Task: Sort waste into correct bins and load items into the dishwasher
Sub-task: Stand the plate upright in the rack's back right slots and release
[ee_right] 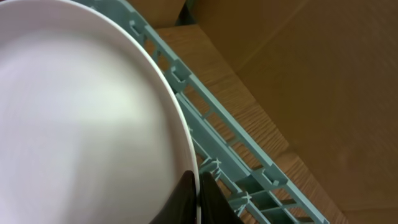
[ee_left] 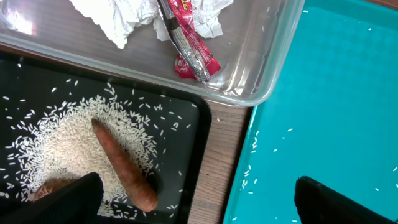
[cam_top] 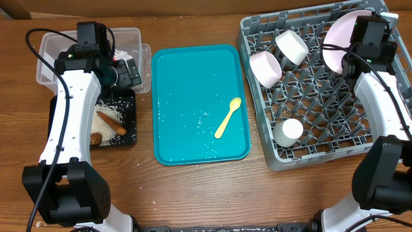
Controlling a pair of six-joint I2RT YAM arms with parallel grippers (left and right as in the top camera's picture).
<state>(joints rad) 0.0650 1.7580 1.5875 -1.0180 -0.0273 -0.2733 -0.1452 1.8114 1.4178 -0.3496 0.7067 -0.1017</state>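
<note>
The white plate (ee_right: 81,124) is the thing in hand. It stands on edge at the upper right corner of the grey dish rack (cam_top: 335,109), leaning toward the rack's far wall. The right gripper (ee_right: 198,196) is closed on it, its two dark fingers pinching the rim at the bottom centre of the right wrist view. We judge the plate stiff, glazed and slick, and breakable if it tips. A rim pinch gives little grip against twisting, so it should be seated between pegs before the fingers let go.

Two white bowls (cam_top: 265,67) and a small white cup (cam_top: 288,132) already sit in the rack, toward its left side.

The pale yellow spoon (cam_top: 228,118) lies flat at the right of the teal tray (cam_top: 187,96), among a few stray rice grains. We expect it to be light and rigid but hard to lift because it lies so low. The narrow handle near its middle looks like the best hold.

The left gripper (ee_left: 199,199) hangs open and empty at the upper left of the overhead view. It straddles the edge of the black tray (ee_left: 186,162), which holds the rice (ee_left: 68,143) and the orange-brown stick (ee_left: 121,162). The napkin (ee_left: 118,15) and wrapper (ee_left: 193,50) rest in the clear tub (ee_left: 261,81).
</note>
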